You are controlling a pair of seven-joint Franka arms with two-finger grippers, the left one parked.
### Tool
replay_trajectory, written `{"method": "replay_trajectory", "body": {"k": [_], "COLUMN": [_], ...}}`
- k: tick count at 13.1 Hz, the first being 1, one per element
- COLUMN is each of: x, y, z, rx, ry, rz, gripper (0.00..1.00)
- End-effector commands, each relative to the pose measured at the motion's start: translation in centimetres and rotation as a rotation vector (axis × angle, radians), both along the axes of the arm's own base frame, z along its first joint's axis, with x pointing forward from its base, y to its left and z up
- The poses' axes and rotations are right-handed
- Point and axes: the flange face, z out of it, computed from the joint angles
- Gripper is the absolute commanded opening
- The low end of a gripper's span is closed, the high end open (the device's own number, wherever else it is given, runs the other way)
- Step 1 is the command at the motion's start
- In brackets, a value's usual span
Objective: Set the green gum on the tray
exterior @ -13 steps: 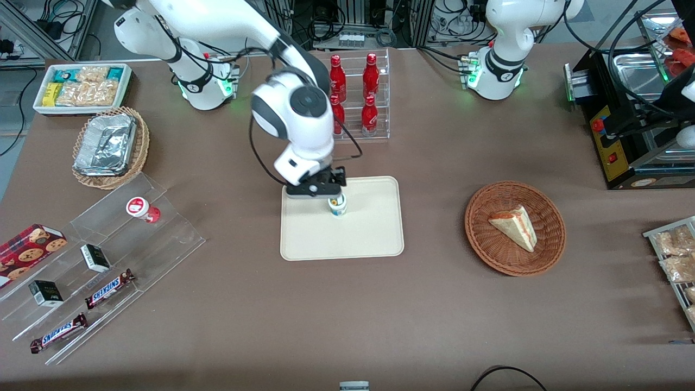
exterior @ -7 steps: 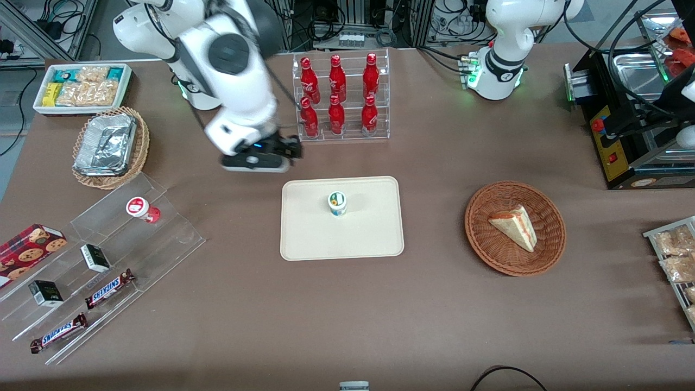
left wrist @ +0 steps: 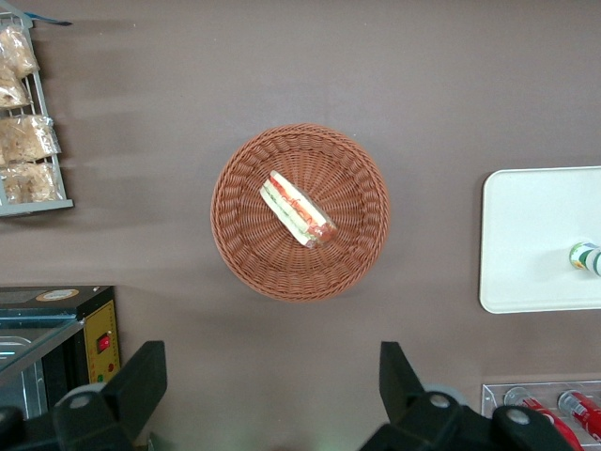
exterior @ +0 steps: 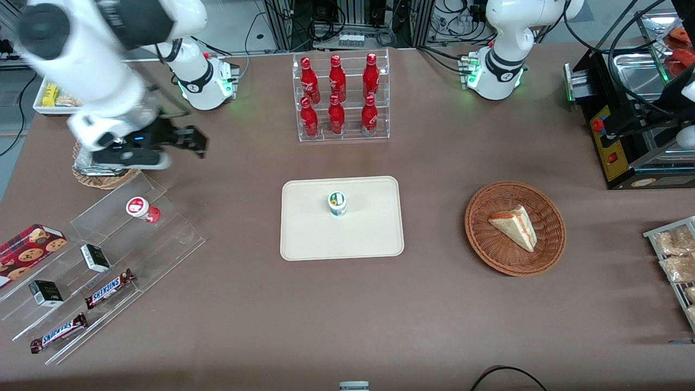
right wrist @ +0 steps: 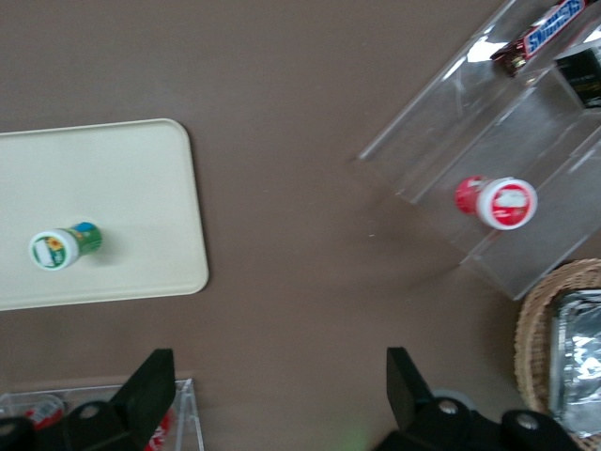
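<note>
Gum [exterior: 337, 203] sits upright on the tray [exterior: 374, 239], my fingers [exterior: 200, 142] spread and empty well off near the foil basket [exterior: 87, 176], so I reckon nothing's left but parking.

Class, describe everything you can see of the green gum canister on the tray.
The green gum canister is a small cylinder with a round white lid bearing a green mark and a green-teal body. It stands upright on the cream tray, near the middle, in the half farther from the front camera. Nothing else touches it; the pincer is open near the foil-container basket.
</note>
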Motion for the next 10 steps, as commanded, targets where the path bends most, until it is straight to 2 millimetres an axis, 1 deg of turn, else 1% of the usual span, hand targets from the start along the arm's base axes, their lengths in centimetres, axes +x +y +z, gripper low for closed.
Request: {"method": "replay_trajectory", "body": {"k": [1, 3, 4, 5, 7, 10], "x": [1.2, 2.1, 2.5, 2.6, 2.5, 2.6], "y": [-5.6, -8.3, -10.1, -10.9, -12.0, -14.3], "z": [1.9, 2.7, 2.9, 3.6, 4.0, 3.9], "rx": [0.035, 0.035, 0.039, 0.039, 0.016, 0.020], "ry": [0.005, 0.000, 0.006, -0.003, -0.001, 0.001], "rz": [0.044, 0.086, 0.082, 0.081, 0.077, 0.064], "gripper": [1.00, 1.00, 1.00, 1.00, 1.00, 1.00]}}
